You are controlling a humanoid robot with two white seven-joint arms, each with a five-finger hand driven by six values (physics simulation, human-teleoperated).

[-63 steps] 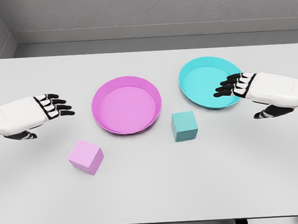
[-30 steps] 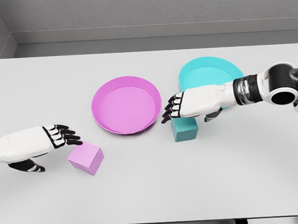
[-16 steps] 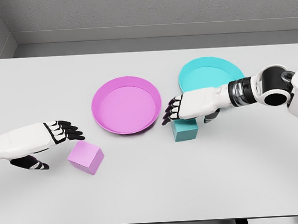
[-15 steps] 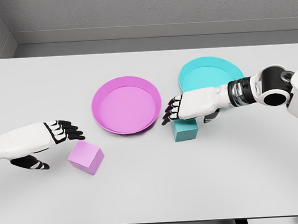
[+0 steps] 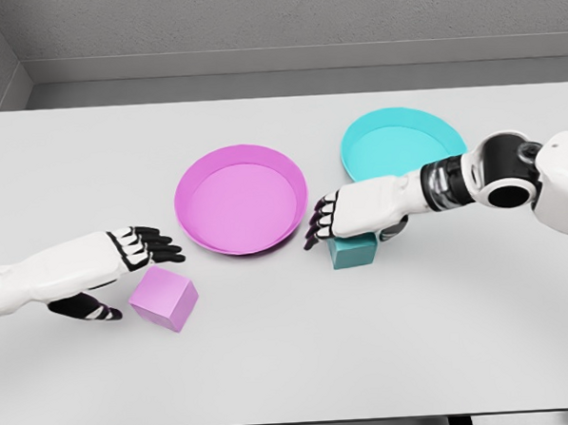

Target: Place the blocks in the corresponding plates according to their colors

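A pink block (image 5: pixel 164 299) lies on the white table, in front of the pink plate (image 5: pixel 240 199). My left hand (image 5: pixel 138 251) hovers just above and left of that block, fingers stretched out, thumb low beside it, holding nothing. A teal block (image 5: pixel 354 250) sits in front of the teal plate (image 5: pixel 395 149). My right hand (image 5: pixel 337 219) lies over the teal block's top and hides most of it; the fingers reach past its left edge and the thumb drops behind its right side. No grip on the block is visible.
Both plates are shallow and hold nothing. The white table (image 5: pixel 292 364) stretches wide in front of the blocks. A grey wall runs behind the table's far edge.
My left hand has slid right and forward over the pink block. My right hand has sunk lower onto the teal block. Neither block has moved.
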